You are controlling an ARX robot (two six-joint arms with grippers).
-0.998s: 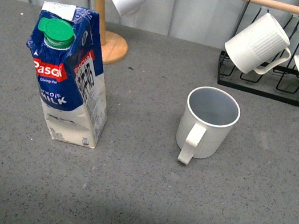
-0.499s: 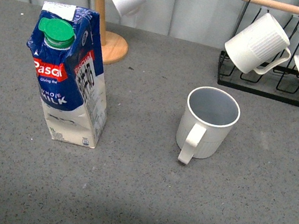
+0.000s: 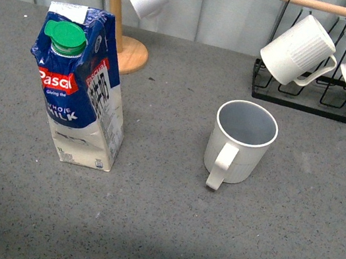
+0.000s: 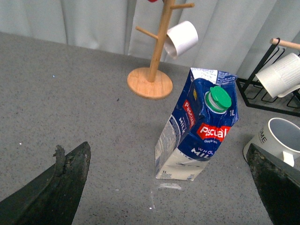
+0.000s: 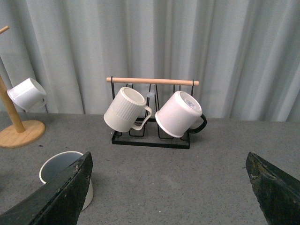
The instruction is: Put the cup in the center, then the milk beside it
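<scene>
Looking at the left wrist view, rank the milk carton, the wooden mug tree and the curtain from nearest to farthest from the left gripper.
From the left fingers:
1. milk, standing upright just ahead, roughly between them.
2. wooden mug tree, further back, behind the milk.
3. curtain, the backdrop, behind everything else.

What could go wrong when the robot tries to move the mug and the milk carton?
The milk carton is tall and dented, so a nudge or an off-centre squeeze could tip it. The cup stands upright with its handle towards the robot; catching the handle might spin it. The wooden mug tree stands close behind the carton and could get bumped.
</scene>
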